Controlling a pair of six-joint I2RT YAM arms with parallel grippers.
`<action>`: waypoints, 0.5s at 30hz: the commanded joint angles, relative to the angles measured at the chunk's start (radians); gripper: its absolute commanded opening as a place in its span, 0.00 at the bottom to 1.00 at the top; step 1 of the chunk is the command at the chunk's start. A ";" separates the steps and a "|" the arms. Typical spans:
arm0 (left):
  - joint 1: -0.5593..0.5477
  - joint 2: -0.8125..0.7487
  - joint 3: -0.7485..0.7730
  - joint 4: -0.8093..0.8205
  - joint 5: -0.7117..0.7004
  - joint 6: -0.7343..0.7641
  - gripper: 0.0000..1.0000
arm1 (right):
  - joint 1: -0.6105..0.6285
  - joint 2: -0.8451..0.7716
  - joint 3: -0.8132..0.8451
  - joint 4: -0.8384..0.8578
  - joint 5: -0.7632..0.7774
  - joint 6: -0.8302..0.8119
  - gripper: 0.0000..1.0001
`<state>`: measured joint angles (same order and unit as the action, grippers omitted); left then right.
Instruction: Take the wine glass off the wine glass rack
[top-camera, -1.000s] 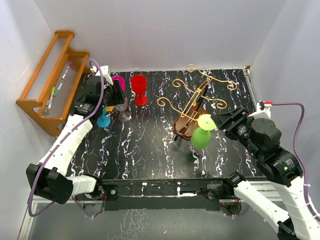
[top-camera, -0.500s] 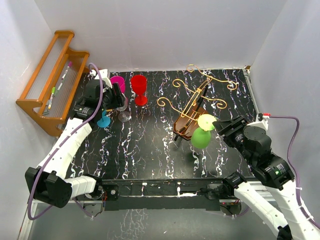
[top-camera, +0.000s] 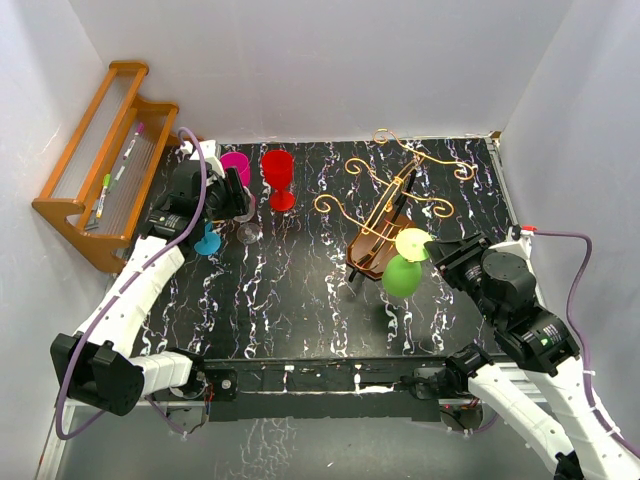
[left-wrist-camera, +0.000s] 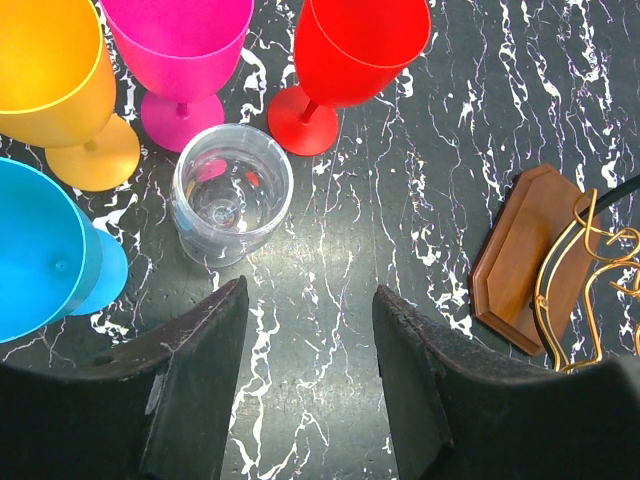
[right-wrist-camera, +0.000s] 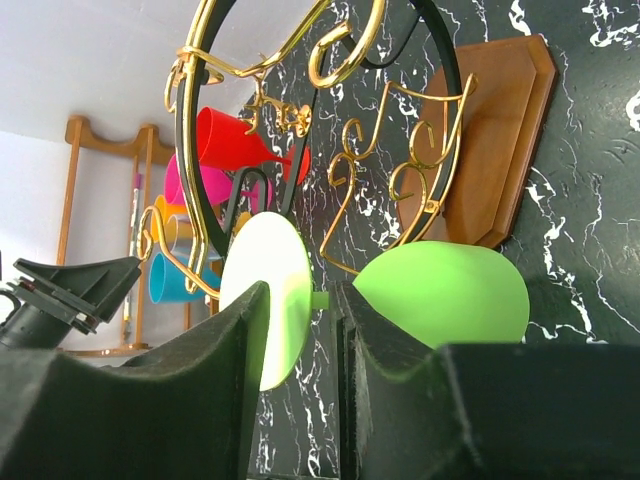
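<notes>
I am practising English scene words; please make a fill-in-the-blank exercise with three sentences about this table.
1. The wine glass hanging on the rack is ____.
2. The standing glass closest to the left tool is ____, not coloured.
3. The tool beside the wine glass belongs to the ____ arm.
Answers: green; clear; right.

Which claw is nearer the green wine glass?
Right. The right claw straddles the stem of the green wine glass; the left claw hovers far off, near the clear glass.
</notes>
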<state>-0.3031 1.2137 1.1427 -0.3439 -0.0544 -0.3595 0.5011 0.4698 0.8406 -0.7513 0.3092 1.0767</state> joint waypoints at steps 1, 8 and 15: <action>0.004 -0.012 -0.012 0.011 0.011 0.000 0.51 | -0.003 0.008 0.012 0.073 0.015 -0.016 0.31; 0.004 -0.015 -0.012 0.004 0.008 0.007 0.51 | -0.003 0.013 0.005 0.096 0.003 -0.028 0.30; 0.004 -0.019 -0.011 -0.003 0.002 0.016 0.51 | -0.003 0.034 0.012 0.111 -0.010 -0.043 0.13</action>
<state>-0.3031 1.2137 1.1423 -0.3443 -0.0540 -0.3561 0.5011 0.4873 0.8406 -0.7082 0.3004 1.0454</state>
